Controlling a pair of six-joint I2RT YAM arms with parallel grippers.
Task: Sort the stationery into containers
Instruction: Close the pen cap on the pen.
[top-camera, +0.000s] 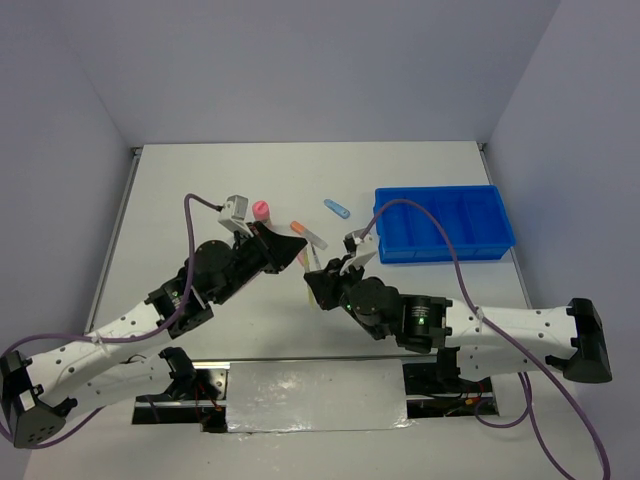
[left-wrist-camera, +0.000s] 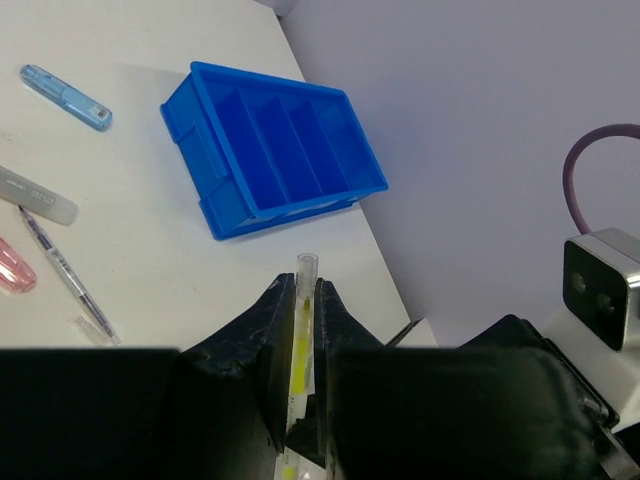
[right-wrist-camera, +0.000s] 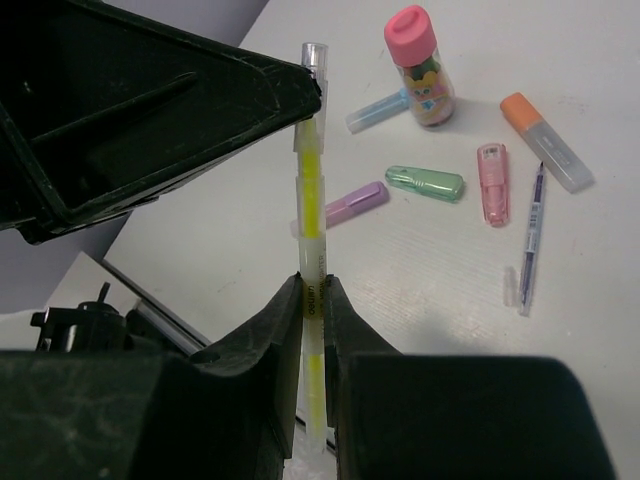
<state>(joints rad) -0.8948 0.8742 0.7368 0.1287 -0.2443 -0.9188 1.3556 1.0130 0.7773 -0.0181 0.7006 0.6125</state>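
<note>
Pinching the yellow pen (right-wrist-camera: 311, 190) low on its barrel with the right hand (right-wrist-camera: 311, 292), bottom centre of the right wrist view, closed right down to the pen's own width. Clamping the same pen near its clear top end with the left hand (right-wrist-camera: 296, 92), upper left of that view, likewise narrowed to a slit around the barrel. Holding it near upright in that frame, clear of the bench (right-wrist-camera: 420, 300), gripped at both ends. Meeting just left of centre in the overhead view, well left of the blue tray (top-camera: 445, 251), right of centre there. Showing four narrow compartments in that tray from the left wrist view, top centre.

Now scanning the bench, upper right of the right wrist view. Spotting the pink-capped bottle (right-wrist-camera: 420, 70) upright, with a pale blue stick (right-wrist-camera: 375, 112) just beside it on the left. Below those, picking out a lilac stick (right-wrist-camera: 355, 202), a green stick (right-wrist-camera: 425, 183) and a pink stick (right-wrist-camera: 492, 183) lying flat and apart. Further right, catching an orange-capped stick (right-wrist-camera: 545, 140) and a thin grey pen (right-wrist-camera: 530, 240) near it.
</note>
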